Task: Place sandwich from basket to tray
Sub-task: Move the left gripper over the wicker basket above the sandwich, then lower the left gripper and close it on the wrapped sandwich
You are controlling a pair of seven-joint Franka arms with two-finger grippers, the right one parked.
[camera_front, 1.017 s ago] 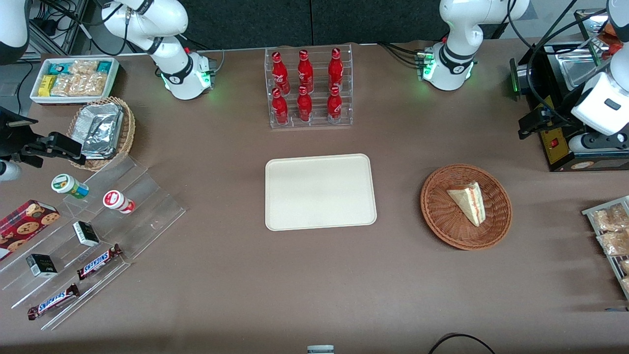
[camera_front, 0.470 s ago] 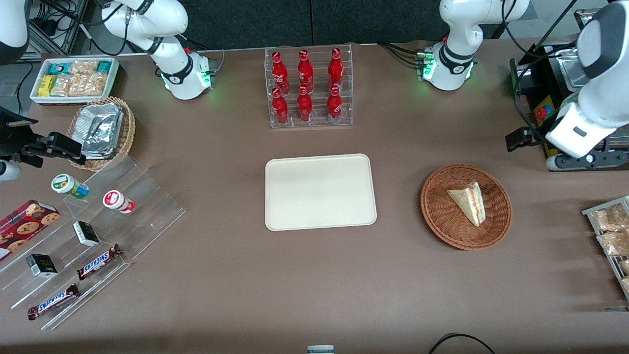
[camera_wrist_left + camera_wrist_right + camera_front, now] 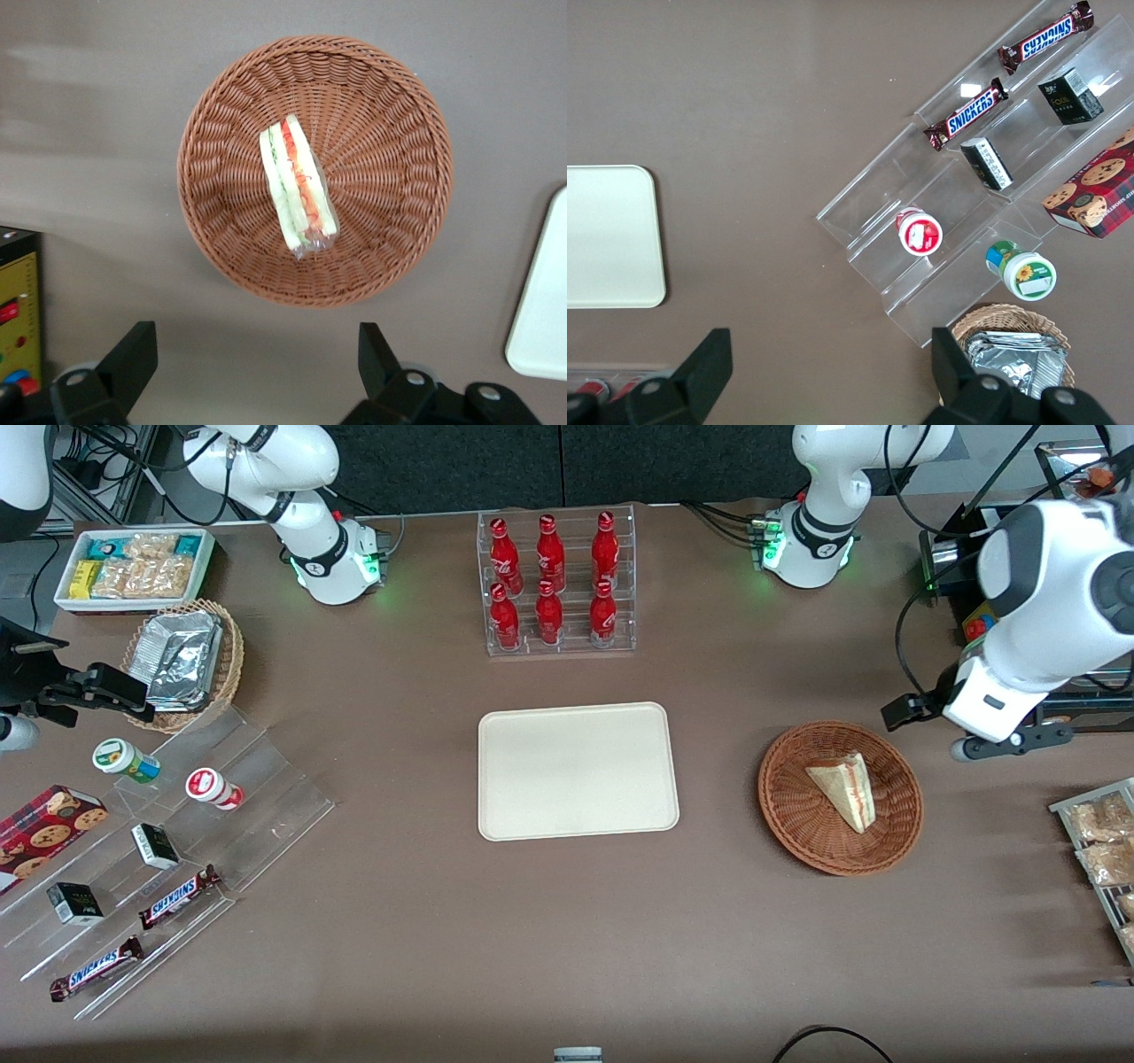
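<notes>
The sandwich [image 3: 843, 787] [image 3: 297, 197], a pale bread wedge with red and green filling along its edge, lies in the round reddish-brown wicker basket [image 3: 788, 815] [image 3: 390, 133]. The cream tray [image 3: 578, 771] [image 3: 542, 319] sits bare beside the basket, toward the parked arm's end. My gripper [image 3: 1010, 741] [image 3: 255, 363] hovers above the table just outside the basket's rim, toward the working arm's end and a little farther from the front camera. It is open wide, with only bare table between its fingers [image 3: 133, 359].
A black box with a yellow panel [image 3: 1001, 691] [image 3: 18, 292] stands close by the gripper. A wire rack of snack bags [image 3: 1099, 850] lies at the working arm's table edge. A clear rack of red bottles [image 3: 554, 584] stands farther from the front camera than the tray.
My arm has swung away from the black box toward the basket and nearer the front camera. Sandwich, basket and tray have not moved.
</notes>
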